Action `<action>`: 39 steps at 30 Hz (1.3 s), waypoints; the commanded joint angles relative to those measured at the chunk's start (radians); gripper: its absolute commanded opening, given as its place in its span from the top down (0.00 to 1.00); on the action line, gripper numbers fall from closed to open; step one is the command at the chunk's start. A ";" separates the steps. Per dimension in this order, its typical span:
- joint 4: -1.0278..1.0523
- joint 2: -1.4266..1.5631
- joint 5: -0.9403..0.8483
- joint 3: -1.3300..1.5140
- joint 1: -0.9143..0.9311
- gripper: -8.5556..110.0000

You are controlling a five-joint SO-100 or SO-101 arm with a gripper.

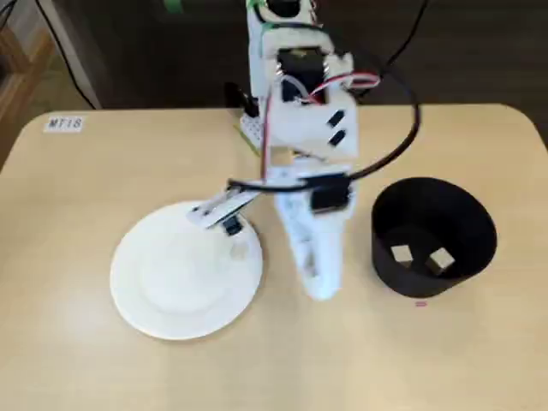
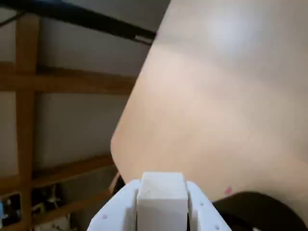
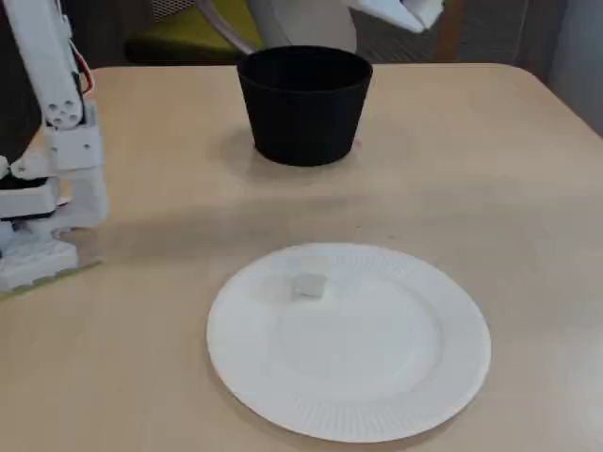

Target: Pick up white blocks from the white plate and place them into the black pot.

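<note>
My gripper (image 2: 161,191) is shut on a white block (image 2: 161,204), which sits between the two white fingers in the wrist view. In a fixed view the gripper (image 1: 322,282) hangs in the air between the white plate (image 1: 163,295) and the black pot (image 1: 432,229). In the other fixed view it (image 3: 407,11) is high up at the top edge, behind the pot (image 3: 303,108). Two white blocks (image 1: 401,253) (image 1: 442,259) lie inside the pot. One white block (image 3: 308,285) lies on the plate (image 3: 377,395), in its far left part. The pot's rim (image 2: 262,207) shows at the wrist view's lower right.
The arm's base (image 3: 42,217) stands at the table's left in a fixed view. A black cable (image 1: 402,141) loops beside the arm above the pot. A small label (image 1: 65,124) is stuck at a table corner. The table edge (image 2: 126,120) is close in the wrist view.
</note>
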 commanded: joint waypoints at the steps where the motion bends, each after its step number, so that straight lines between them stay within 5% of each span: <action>1: 0.084 0.071 0.081 -0.035 -0.156 0.95; 7: 0.078 0.037 0.133 0.083 -0.325 0.95; 23: -0.126 0.072 0.164 0.393 -0.360 0.94; 26: -0.132 0.067 0.114 0.393 -0.367 0.67; 29: -0.135 0.067 0.106 0.393 -0.359 0.65; 32: -0.133 0.066 0.097 0.393 -0.345 0.68; 36: -0.086 0.089 0.095 0.380 -0.295 0.95; 39: 0.014 0.156 0.060 0.379 -0.179 0.95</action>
